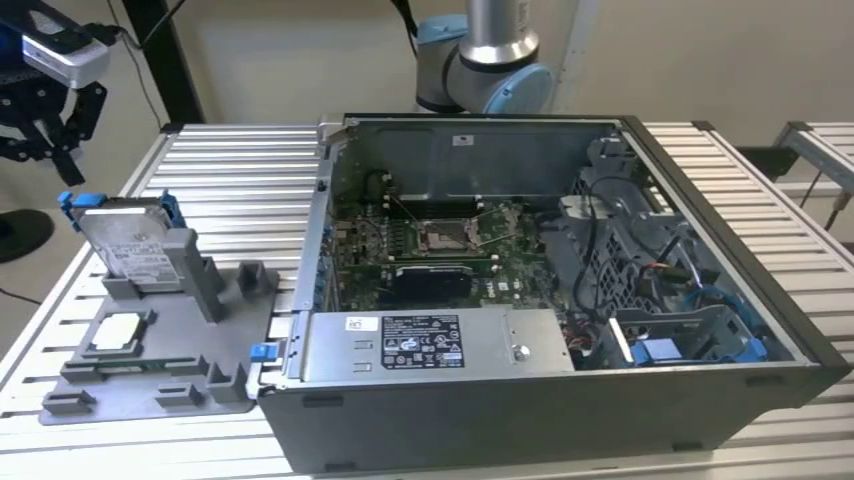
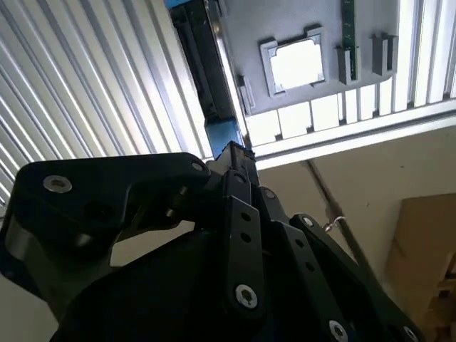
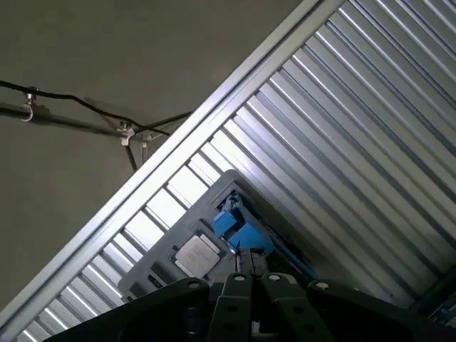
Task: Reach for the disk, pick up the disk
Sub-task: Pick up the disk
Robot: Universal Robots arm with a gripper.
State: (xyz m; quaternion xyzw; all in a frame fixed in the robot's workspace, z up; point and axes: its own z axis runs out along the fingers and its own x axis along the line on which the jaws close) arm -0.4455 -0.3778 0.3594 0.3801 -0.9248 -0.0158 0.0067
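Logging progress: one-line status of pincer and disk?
stage: reach | pincer: closed, above disk, not touching | disk: upright in grey holder, not lifted

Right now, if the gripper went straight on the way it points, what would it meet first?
Probably the disk, at its blue top edge, upright in the grey holder; depth is unclear.

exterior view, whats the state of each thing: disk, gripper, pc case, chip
disk: standing on edge in the grey holder, not gripped
gripper: closed, above the disk, apart from it
computer case: lying on its side, side panel off, board exposed
silver chip: lying flat in a recess of the grey holder
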